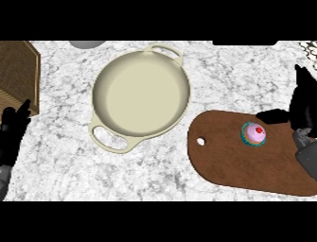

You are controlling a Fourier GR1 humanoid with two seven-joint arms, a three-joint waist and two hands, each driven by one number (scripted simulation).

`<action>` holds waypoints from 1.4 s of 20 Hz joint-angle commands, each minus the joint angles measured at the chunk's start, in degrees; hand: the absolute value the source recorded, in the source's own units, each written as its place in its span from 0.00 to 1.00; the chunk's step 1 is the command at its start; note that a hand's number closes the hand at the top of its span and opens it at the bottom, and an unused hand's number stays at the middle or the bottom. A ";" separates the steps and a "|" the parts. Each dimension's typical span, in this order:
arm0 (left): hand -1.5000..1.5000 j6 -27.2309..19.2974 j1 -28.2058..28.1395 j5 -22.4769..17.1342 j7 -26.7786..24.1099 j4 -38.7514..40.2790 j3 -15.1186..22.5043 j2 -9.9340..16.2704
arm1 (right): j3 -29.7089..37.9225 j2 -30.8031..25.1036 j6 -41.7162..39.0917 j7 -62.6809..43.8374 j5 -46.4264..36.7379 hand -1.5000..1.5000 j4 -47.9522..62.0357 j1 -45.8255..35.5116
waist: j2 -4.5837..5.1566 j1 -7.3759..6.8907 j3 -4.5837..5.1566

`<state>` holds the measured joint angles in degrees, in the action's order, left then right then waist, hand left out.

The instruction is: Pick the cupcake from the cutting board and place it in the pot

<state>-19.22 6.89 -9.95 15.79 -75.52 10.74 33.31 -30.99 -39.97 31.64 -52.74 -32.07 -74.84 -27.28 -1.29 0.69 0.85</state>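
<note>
The right hand hovers at the right end of the cutting board, fingers straight and pointing away from the robot, thumb spread out leftward toward the cupcake. It holds nothing; the thumb tip sits just beside the pink frosting, and whether it touches cannot be told from this steep view. The cupcake stands upright on the board, near its right half.

The main risk, as I judge it, lies in the closing. The hand comes at the cupcake from one side, so a thumb that arrives first could push it over or slide it along the board instead of pinching it. The frosting may also squash or smear under the fingers.

Further out, the cream oval pot lies well to the left on the marbled surface; its raised rim could catch a low carry. The left hand rests open near the wicker basket.
</note>
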 commanded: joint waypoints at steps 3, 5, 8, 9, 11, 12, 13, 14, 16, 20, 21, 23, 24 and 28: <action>0.50 -0.07 1.07 0.63 1.20 -0.32 -0.11 0.66 | -3.71 2.99 -21.32 -21.05 2.27 0.00 -4.27 -7.15 | 0.12 -0.79 -0.13; 0.50 0.42 0.83 0.22 1.99 -0.09 0.15 0.30 | -4.81 6.52 -25.88 -25.47 5.16 0.00 -4.83 -8.06 | 0.46 -1.20 -0.24; 0.50 0.56 1.52 0.48 3.34 -1.24 0.82 -0.01 | -2.35 7.24 -32.60 -31.19 10.20 0.00 -7.38 -13.27 | 0.34 -0.80 -0.43; 0.50 0.79 0.01 0.29 1.86 -1.86 0.97 -0.44 | -2.57 8.39 -32.83 -32.30 10.42 0.00 -5.84 -12.95 | 0.41 -1.29 -0.44; 0.50 0.96 0.94 -0.33 3.13 -1.39 -0.90 1.18 | -2.18 8.50 -33.86 -32.39 10.29 0.00 -5.66 -13.37 | 0.12 -0.19 -0.41; 0.50 0.80 -1.29 -0.27 1.46 -2.24 0.08 -0.27 | -1.99 9.01 -33.64 -32.42 9.62 0.00 -3.17 -13.42 | 0.31 -0.90 -0.43; 0.50 -0.03 -0.53 0.22 2.00 -1.39 -0.49 -0.04 | -0.89 8.06 -35.15 -32.44 10.77 0.00 -3.78 -13.82 | 0.30 -0.04 -0.47; 0.50 0.93 -0.80 -0.48 2.98 -2.70 -0.26 0.25 | -1.10 9.93 -34.60 -32.45 10.46 0.00 -1.96 -13.63 | 0.20 -0.41 -0.46; 0.50 -0.32 -2.24 0.22 1.97 -2.55 -0.57 -0.10 | 1.01 7.53 -35.97 -32.47 11.35 0.00 -3.11 -13.06 | 0.12 0.41 -0.51; 0.50 1.09 -2.01 -0.51 2.27 -3.59 -2.06 1.65 | 2.09 8.99 -36.86 -32.48 10.41 0.00 -1.23 -12.12 | 0.23 0.30 -0.57; 0.50 -1.10 -2.82 0.85 1.36 -3.03 -1.10 -0.47 | 1.29 10.59 -36.10 -32.48 9.02 0.00 -1.99 -11.42 | 0.28 0.55 -0.56; 0.50 0.23 -1.71 0.78 2.39 -2.18 -1.00 0.14 | 2.52 11.11 -37.45 -32.48 8.79 0.00 -0.02 -12.53 | 0.51 0.62 -0.57; 0.50 0.39 -1.22 0.06 2.92 -2.24 -1.83 0.23 | 1.21 11.07 -37.20 -32.48 8.04 0.00 -2.12 -9.63 | 0.39 1.19 -0.60; 0.50 -2.62 -0.44 2.16 3.92 -2.87 -0.09 -2.92 | 2.94 12.57 -37.02 -32.48 5.30 0.00 -2.42 -8.57 | 0.48 1.35 -0.64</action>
<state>-19.86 5.90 -8.95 19.25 -78.59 9.91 32.59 -28.70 -29.14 -2.27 -71.40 -24.94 -75.56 -36.01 -0.81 1.45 0.22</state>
